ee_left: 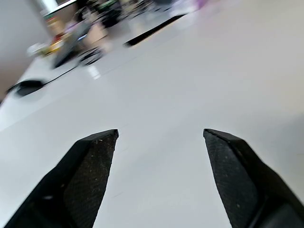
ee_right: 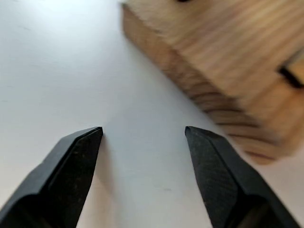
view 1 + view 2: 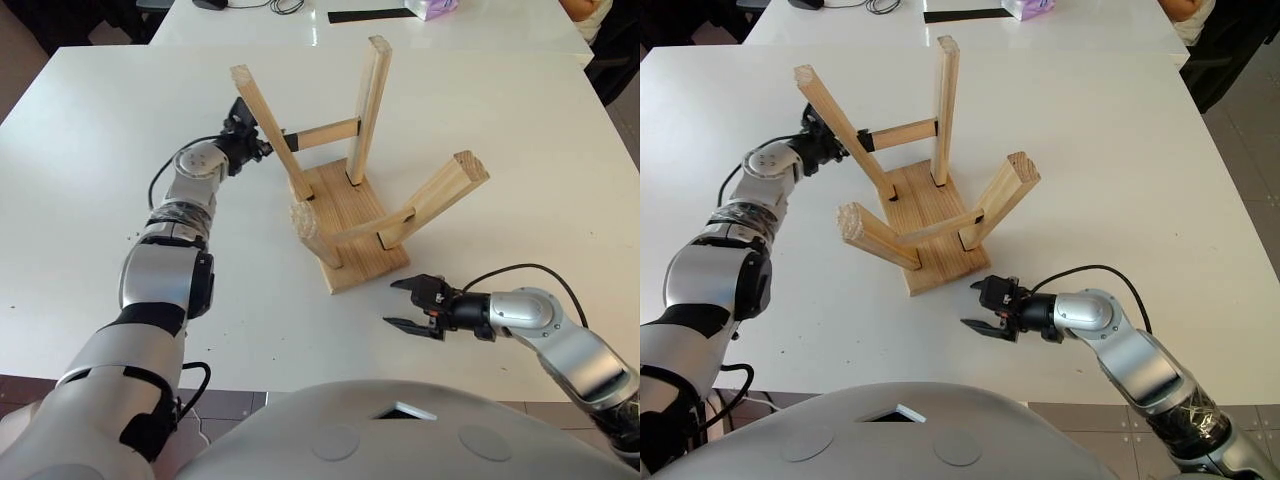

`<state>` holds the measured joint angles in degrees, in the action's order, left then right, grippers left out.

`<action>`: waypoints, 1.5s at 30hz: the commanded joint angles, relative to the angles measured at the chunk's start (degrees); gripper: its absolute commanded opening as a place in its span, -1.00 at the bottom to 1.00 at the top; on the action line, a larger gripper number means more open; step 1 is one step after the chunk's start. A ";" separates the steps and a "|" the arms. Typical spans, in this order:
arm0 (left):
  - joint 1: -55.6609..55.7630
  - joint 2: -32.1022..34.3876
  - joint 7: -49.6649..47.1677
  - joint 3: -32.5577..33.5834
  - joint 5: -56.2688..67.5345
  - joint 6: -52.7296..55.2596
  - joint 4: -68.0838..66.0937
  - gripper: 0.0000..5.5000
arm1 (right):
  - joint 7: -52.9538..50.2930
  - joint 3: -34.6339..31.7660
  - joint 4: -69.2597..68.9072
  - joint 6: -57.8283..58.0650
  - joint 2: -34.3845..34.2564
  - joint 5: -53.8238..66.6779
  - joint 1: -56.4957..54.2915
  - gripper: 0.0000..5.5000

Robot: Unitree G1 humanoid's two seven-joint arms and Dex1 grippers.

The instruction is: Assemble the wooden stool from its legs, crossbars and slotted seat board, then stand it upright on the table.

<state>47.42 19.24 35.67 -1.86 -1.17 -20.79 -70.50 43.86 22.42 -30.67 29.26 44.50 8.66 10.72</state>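
The wooden stool lies upside down on the white table (image 3: 500, 120), with its seat board (image 3: 352, 212) flat and its legs splayed upward. A crossbar (image 3: 325, 132) joins the two far legs, and another crossbar (image 3: 362, 230) joins the two near ones. My left gripper (image 3: 250, 135) is beside the far left leg (image 3: 268, 125), level with its middle; its fingers (image 1: 90, 161) stand open over bare table. My right gripper (image 3: 390, 302) is open just off the board's near corner (image 2: 223, 61), low over the table, holding nothing.
A second white table (image 3: 480, 30) stands behind, carrying a black strip (image 3: 370, 15), a pale box (image 3: 432, 8) and cables. The table's front edge runs nearer to me than my right gripper. Bare table lies on both sides of the stool.
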 commanded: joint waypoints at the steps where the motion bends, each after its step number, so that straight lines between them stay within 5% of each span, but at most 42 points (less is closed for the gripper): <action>1: -9.41 -2.66 10.52 -2.52 0.52 -4.52 6.10 0.21 | -4.48 -2.49 5.12 1.71 -1.85 -3.36 -2.89 0.18; 10: -31.72 2.65 20.21 -5.08 5.96 1.09 30.15 0.21 | -8.33 -7.32 10.77 0.42 -5.13 -5.55 -9.63 0.18; 19: -49.31 8.68 17.58 -3.51 16.33 25.22 67.38 0.21 | -6.35 -10.97 14.47 -3.97 -3.67 -6.15 -8.88 0.18; 29: -53.11 15.07 14.34 6.32 14.95 21.19 70.36 0.21 | 0.49 -22.63 13.94 -6.99 2.58 -1.36 -1.87 0.18; 37: -63.25 12.91 6.84 3.93 5.16 9.61 68.63 0.06 | -5.94 -19.18 14.13 -8.85 -6.80 -2.81 -2.18 0.18; 45: -66.97 12.62 6.57 0.58 5.85 10.06 73.37 -0.01 | -3.07 -16.29 9.06 -8.56 -5.26 -2.60 2.80 0.18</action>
<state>-16.87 31.41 40.61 0.54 4.80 -12.09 0.90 39.23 5.01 -18.68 20.59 38.33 6.05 11.94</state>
